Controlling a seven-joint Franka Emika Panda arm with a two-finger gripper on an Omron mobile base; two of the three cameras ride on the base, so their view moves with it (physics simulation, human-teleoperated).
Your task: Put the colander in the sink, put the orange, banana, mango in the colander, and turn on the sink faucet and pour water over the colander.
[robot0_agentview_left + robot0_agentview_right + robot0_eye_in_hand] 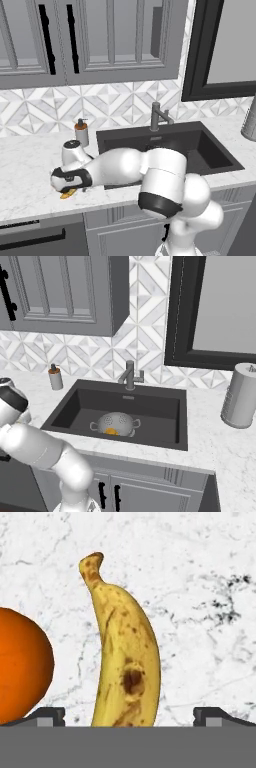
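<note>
On the white marble counter (200, 587) the banana (125, 657) lay between the spread, empty jaws of the gripper (129, 716), its long axis running 6 to 12 o'clock across their closing line, with the orange (22, 664) at 9 o'clock.

The desk (200, 572) is white veined marble with a smooth look. The banana (125, 657) has matt, brown-speckled yellow skin, and the colander (115, 423) is perforated grey metal in the matt charcoal sink (160, 406).
</note>
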